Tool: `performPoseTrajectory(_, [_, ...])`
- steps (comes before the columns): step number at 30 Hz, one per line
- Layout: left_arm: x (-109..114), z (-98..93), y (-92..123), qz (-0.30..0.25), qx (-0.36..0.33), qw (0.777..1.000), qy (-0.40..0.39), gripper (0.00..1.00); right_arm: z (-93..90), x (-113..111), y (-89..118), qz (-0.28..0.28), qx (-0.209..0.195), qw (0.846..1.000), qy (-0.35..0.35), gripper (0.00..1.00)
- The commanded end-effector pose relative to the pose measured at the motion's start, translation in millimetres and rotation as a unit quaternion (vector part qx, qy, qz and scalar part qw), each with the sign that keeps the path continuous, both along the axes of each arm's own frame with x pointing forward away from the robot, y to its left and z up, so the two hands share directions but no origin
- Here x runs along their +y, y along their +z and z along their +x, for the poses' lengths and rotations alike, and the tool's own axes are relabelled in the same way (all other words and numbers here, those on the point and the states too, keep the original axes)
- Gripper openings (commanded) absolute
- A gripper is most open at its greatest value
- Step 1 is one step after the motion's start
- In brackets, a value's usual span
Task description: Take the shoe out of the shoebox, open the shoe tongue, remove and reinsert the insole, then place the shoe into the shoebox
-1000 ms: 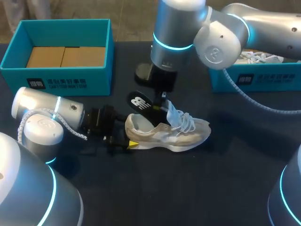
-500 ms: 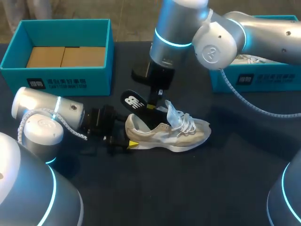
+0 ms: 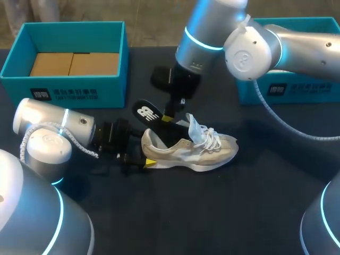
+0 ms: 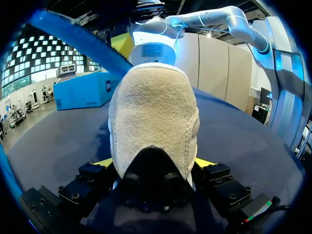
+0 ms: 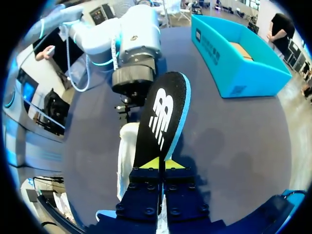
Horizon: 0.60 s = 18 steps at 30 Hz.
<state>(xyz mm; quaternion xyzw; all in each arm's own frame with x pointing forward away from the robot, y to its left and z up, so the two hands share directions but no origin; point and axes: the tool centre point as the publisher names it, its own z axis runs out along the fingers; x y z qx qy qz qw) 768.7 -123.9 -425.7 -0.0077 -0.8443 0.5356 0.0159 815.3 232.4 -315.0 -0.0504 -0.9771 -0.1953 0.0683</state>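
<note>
Left gripper (image 4: 153,164) clamps the heel of a cream suede-and-mesh sneaker (image 3: 194,149) lying mid-way across the dark worktop (image 3: 212,212). Right gripper (image 5: 160,164) pinches a black foam insole (image 3: 145,113), tilted above the collar.

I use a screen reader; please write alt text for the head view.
The right gripper holds a black insole tilted over the opening of a white shoe lying on the dark table; the left gripper clamps the shoe's heel.
</note>
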Motion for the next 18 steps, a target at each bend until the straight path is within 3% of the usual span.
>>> performPoseTrajectory(1, [0.8, 0.2, -1.3, 0.0, 0.0, 1.0, 0.0, 0.0, -0.5, -3.9, -1.5, 0.03, 0.011, 0.999, 0.003, 0.22])
performPoseTrajectory(6, [0.8, 0.2, -1.3, 0.0, 0.0, 1.0, 0.0, 0.0, -0.9, 0.4, 1.1, 0.047, 0.029, 0.998, 0.004, 0.44])
performPoseTrajectory(18, [0.8, 0.2, -1.3, 0.0, 0.0, 1.0, 0.0, 0.0, -5.0, 5.5, -5.0, 0.162, 0.089, 0.977, -0.11, 0.45])
